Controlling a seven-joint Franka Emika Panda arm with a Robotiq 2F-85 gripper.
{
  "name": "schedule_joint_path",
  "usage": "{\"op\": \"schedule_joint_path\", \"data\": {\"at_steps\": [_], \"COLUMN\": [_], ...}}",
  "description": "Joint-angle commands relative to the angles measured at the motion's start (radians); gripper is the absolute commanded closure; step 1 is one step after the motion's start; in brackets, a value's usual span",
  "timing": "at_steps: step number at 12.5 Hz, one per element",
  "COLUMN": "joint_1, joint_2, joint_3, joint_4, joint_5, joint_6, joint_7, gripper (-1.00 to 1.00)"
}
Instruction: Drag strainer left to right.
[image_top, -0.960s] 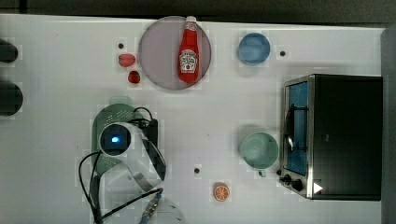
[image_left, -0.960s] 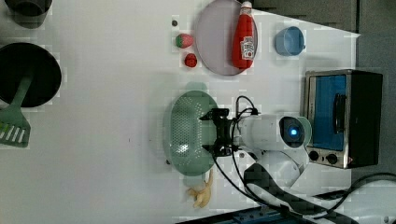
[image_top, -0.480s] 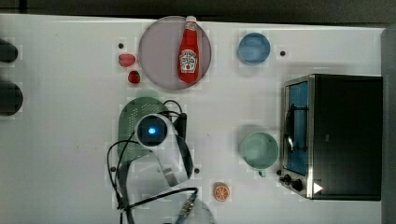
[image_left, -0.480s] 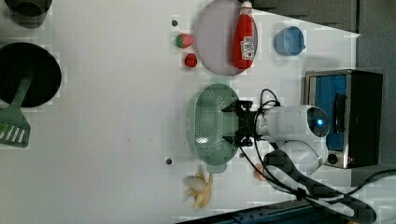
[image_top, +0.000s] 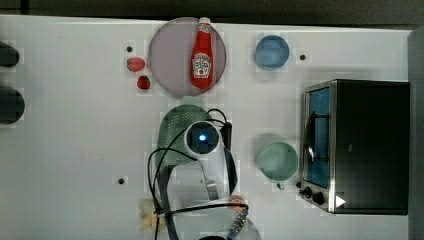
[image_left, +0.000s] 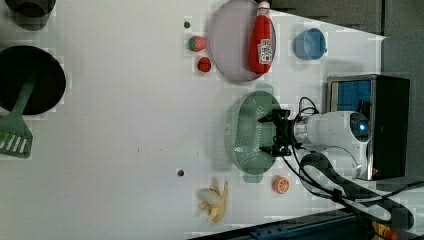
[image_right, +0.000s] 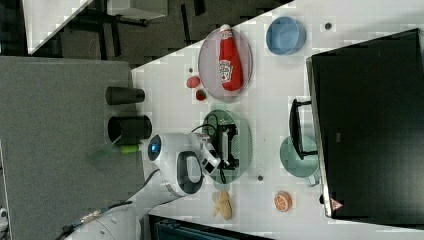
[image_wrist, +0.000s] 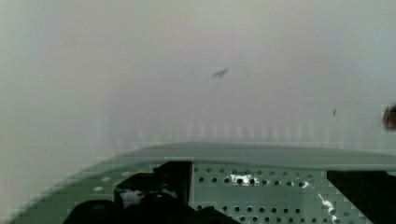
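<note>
**One strainer, fingers spread wide inside it**

You have the gripper (image_left: 267, 135) spread wide, its fingers reaching down into the strainer (image_left: 250, 132), gripping nothing. In the left view the strainer's long axis runs twelve to six o'clock, and its bowl extends toward nine o'clock from the fingertips. In the top view the strainer (image_top: 172, 135) sits mid-table, at six o'clock from the plate (image_top: 170, 60) bearing the ketchup bottle (image_top: 202, 55), with the mint cup (image_top: 278, 161) at three o'clock. Your push likely acts across the short axis.
</note>
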Motion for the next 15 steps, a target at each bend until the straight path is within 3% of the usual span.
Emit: {"op": "schedule_joint_path", "data": {"at_steps": [1,9,12,15], "joint_1": [-0.022,-0.026,-0.026,-0.026], "joint_2": [-0.040,-0.042,-0.063,-0.163], "joint_3": [-0.026,-0.158,-0.127,-0.085], "joint_4": [0.005,0.012,0.011,0.017], "joint_5": [0.008,0.008,0.008,0.013], "joint_6": [0.008,0.008,0.001,-0.088], "joint_7": [-0.115,-0.254,-0.278,-0.426], "gripper": [-1.00,-1.00,-1.00,-1.00]}}
